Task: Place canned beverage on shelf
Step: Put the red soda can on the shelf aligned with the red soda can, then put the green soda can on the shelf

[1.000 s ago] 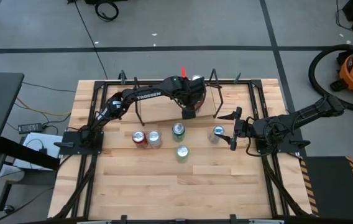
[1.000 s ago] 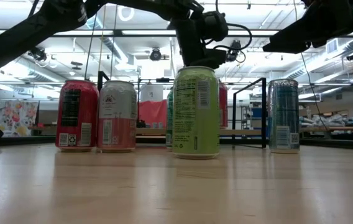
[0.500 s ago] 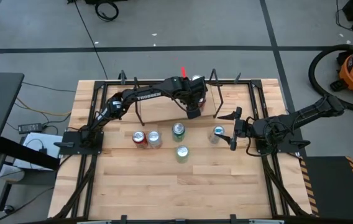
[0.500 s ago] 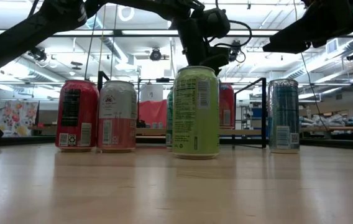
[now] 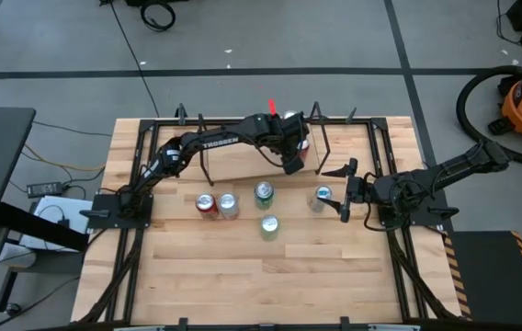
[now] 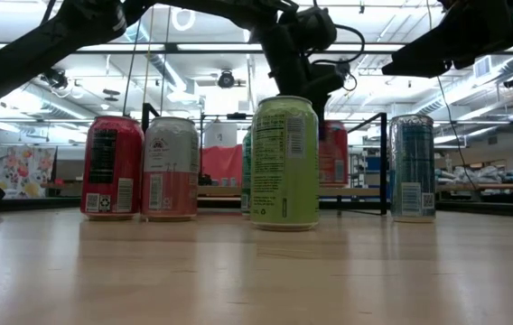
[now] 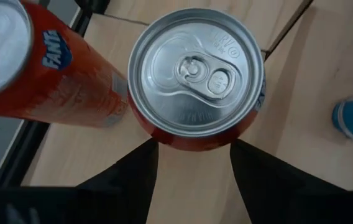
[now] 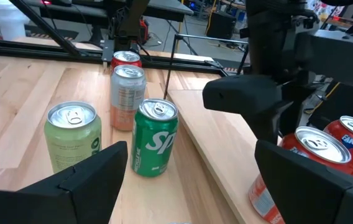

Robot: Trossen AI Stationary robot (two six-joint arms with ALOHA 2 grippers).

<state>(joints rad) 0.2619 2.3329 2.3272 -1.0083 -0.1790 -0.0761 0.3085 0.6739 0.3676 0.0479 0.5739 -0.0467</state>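
1. Over the right end of the shelf (image 5: 243, 164), the left gripper (image 7: 192, 146) holds a red can (image 7: 195, 71) from above, its two dark fingers (image 7: 133, 171) pressed against the can's sides just under the rim. The can stands upright at the shelf, just beside an orange Fanta can (image 7: 52, 74) already there; whether its base is touching the plank, I cannot tell.

2. The two cans stand very close. If the fingers spread wide on release, one of them may knock the Fanta can and tip it off the shelf's far edge.

3. The red can sits near the plank's end, by the black rod upright (image 5: 321, 147). Set down any further out, part of its base could overhang, and it may topple onto the tabletop (image 5: 243, 276).

4. If the can is not fully down when let go, it may drop, rock and roll.

5. A lift that drags a finger pad along the smooth wall could pull the can over.

6. The right gripper (image 8: 189, 168) waits with its fingers wide apart, high over the table beside the blue can (image 5: 323, 196). It faces the green Sprite can (image 8: 155, 137) and pale green can (image 8: 73, 137); any move forward may scatter them.
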